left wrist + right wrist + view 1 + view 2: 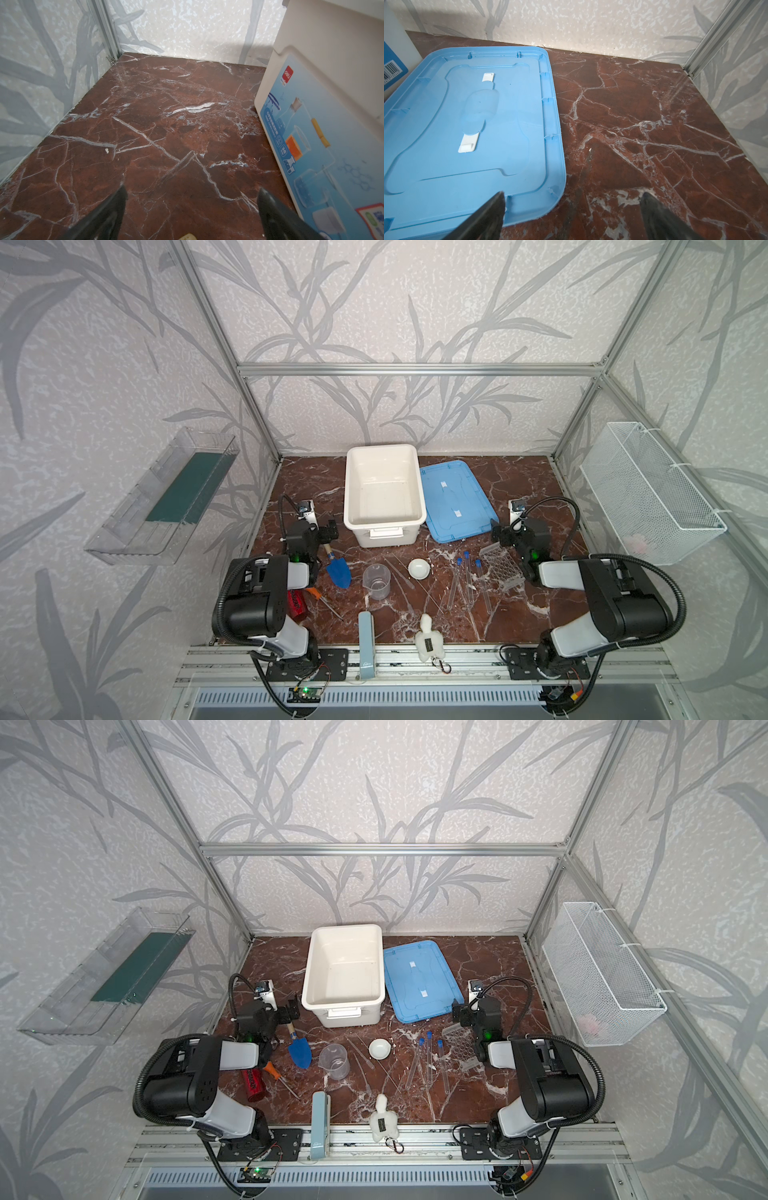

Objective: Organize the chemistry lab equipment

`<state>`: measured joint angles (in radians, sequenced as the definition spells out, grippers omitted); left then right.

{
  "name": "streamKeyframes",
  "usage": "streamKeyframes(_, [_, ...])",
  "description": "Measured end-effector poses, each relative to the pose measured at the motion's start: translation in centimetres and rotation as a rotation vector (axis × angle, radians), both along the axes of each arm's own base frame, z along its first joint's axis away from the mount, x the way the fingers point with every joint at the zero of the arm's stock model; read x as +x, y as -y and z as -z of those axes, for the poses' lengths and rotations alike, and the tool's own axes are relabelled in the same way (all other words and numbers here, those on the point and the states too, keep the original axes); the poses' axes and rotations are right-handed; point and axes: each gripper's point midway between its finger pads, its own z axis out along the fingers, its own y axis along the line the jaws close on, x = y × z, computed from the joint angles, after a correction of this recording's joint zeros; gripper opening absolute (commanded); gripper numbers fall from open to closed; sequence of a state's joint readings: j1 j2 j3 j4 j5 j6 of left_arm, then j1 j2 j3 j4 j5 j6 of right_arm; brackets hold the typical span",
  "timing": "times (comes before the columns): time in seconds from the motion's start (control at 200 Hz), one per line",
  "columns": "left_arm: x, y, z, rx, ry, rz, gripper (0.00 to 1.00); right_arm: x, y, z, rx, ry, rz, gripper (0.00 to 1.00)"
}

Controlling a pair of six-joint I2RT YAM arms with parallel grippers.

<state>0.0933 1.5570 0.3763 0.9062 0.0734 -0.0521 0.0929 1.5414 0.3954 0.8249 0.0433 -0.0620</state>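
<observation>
In both top views three clear blue-capped tubes (468,577) (429,1057) lie side by side on the marble table, right of centre. A clear perforated rack (500,568) (463,1048) lies just right of them. The clear beaker (376,580) (334,1060) stands left of centre, with the small white dish (419,569) (380,1048) beside it and thin clear rods (399,572) between them. My left gripper (330,531) (293,1009) (192,189) hangs open and empty beside the white bin (382,493) (311,83). My right gripper (498,533) (459,1013) (573,193) is open and empty over the near corner of the blue lid (455,499) (467,124).
A blue trowel (338,570), an orange-handled screwdriver (320,599) and a red object (297,603) lie near the left arm. A pale blue case (366,649) and a plush toy (429,641) sit at the front edge. A wire basket (648,493) and a clear shelf (166,497) hang on the side walls.
</observation>
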Motion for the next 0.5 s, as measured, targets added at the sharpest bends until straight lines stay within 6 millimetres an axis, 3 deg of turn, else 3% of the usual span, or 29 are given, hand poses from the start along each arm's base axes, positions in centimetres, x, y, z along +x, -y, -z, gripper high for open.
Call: streamKeyframes(0.5, [0.01,0.04,-0.01,0.002,0.000,-0.002,0.99,0.00,0.00,-0.01,0.000,0.000,0.000,0.99])
